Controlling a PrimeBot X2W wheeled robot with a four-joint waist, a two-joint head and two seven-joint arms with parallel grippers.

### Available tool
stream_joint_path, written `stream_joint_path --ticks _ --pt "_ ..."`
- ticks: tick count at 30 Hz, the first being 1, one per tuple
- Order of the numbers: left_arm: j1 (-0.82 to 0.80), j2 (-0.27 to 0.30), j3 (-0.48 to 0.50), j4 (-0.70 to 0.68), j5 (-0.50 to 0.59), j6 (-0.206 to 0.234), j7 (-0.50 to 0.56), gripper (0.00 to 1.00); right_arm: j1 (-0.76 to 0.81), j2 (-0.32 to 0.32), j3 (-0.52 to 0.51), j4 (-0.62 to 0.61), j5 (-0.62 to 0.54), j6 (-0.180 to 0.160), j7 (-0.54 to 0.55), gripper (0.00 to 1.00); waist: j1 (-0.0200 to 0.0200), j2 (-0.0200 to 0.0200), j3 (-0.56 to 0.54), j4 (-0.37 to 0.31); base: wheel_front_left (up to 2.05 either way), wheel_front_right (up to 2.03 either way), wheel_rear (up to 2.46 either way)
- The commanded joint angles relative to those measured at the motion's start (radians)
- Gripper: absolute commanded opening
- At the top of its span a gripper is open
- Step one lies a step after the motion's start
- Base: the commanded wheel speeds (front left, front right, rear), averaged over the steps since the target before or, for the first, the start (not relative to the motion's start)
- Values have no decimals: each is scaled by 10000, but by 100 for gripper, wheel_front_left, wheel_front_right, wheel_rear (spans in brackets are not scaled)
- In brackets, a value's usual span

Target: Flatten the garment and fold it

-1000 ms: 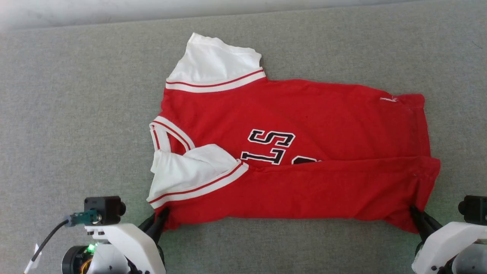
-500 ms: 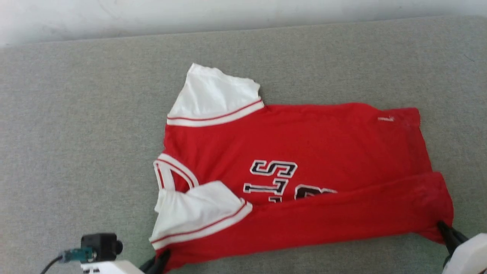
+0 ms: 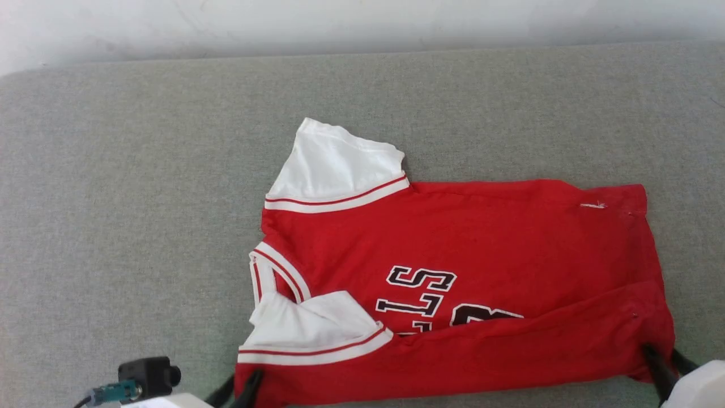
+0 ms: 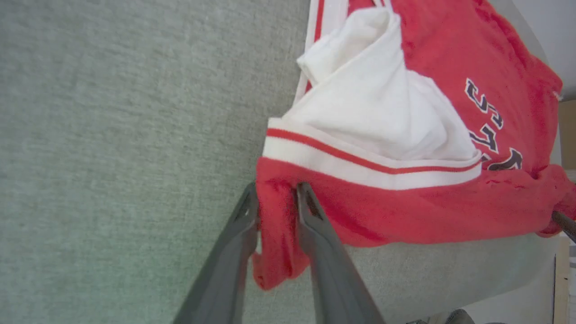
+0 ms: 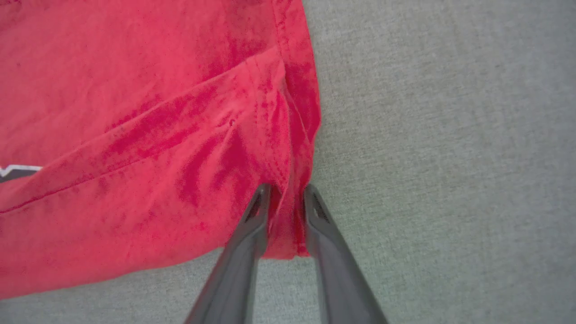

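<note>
The garment (image 3: 453,243) is a red jersey T-shirt lying sideways on the grey cloth surface (image 3: 141,198), collar to the left and hem to the right. Its near long edge is folded up over the black lettering. One white sleeve points away; the other lies bunched on the fold. My left gripper (image 3: 241,388) is at the near left corner, fingers parted, with red cloth (image 4: 405,211) loose between them (image 4: 276,195). My right gripper (image 3: 665,362) is at the near right hem corner, also open, with the hem (image 5: 135,135) between its fingers (image 5: 285,191).
Grey cloth surface extends widely to the left and beyond the shirt, up to a pale wall (image 3: 362,22) along the far edge. The left wrist camera block (image 3: 148,377) shows at the bottom left.
Both grippers' fingers have spread apart on the near corners they were pinching. The head camera has tilted, so the whole picture sits lower than before.
</note>
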Motion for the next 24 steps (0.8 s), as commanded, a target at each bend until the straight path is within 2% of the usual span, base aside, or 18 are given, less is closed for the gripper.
stream_joint_path --ticks 1,4,7,9,13,14,16,20,24 --pt "-231 -49 62 46 37 -117 -162 100 -179 36 61 -58 57 -9 -123 100 0 0 -43 11 0 0 0" --pt "-412 -248 292 -177 -319 -426 -593 100 -371 45 115 -449 240 -9 -557 100 0 0 -35 -31 0 0 0" --pt "-816 -228 799 -670 -351 -734 -1337 100 -730 19 -95 -1031 -53 -9 -1488 100 0 0 119 -95 0 0 0" --pt "-1336 -105 1134 -952 -20 -860 -1944 100 -1029 11 -145 -1329 -351 -9 -2213 100 0 0 309 -145 0 0 0" --pt "-3027 120 1667 -1114 1166 -809 -3324 100 -1586 32 152 -1484 -773 -9 -3265 100 0 0 869 -316 0 0 0" --pt "-3027 120 1667 -1114 1166 -809 -3324 100 -1586 32 152 -1484 -773 -9 -3265 100 0 0 869 -316 0 0 0" --pt "-4040 232 1649 -1003 1616 -797 -3633 100 -1903 40 519 -1342 -949 -9 -3549 100 0 0 1239 -431 0 0 0" --pt "-6265 764 998 -58 2311 -1178 -3187 100 -2622 49 1143 -953 -1318 -9 -3969 100 0 0 1903 -647 0 0 0" --pt "-8229 1091 264 1204 2394 -1763 -2121 100 -3120 60 1538 -528 -1376 -9 -4178 100 0 0 2439 -876 0 0 0"
